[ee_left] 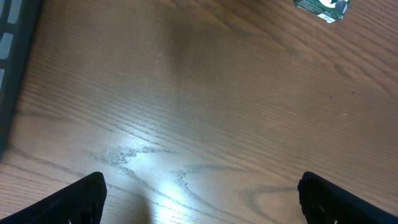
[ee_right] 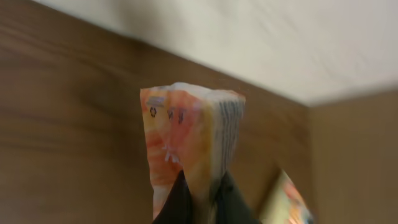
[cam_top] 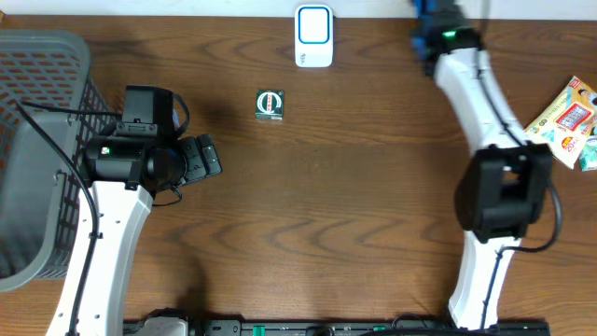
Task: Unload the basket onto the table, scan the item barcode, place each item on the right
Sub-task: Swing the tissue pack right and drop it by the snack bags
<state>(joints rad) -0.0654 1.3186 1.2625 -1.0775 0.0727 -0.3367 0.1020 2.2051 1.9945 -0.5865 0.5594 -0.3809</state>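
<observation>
An orange snack packet (ee_right: 186,130) stands upright in the blurred right wrist view, pinched at its lower edge by my right gripper (ee_right: 202,183), which is shut on it. From overhead the right arm stretches to the table's far edge, its gripper end (cam_top: 429,26) right of the white barcode scanner (cam_top: 313,35); the held packet is not clear there. My left gripper (cam_top: 207,157) hovers open at the left, nothing between its fingers (ee_left: 74,199). A small green item (cam_top: 270,104) lies ahead of it, also at the top right of the left wrist view (ee_left: 320,6).
A grey plastic basket (cam_top: 37,159) fills the left edge. More colourful snack packets (cam_top: 567,121) lie at the right edge. Another blurred packet edge (ee_right: 289,202) shows low right in the right wrist view. A pale wall runs behind the table's far edge.
</observation>
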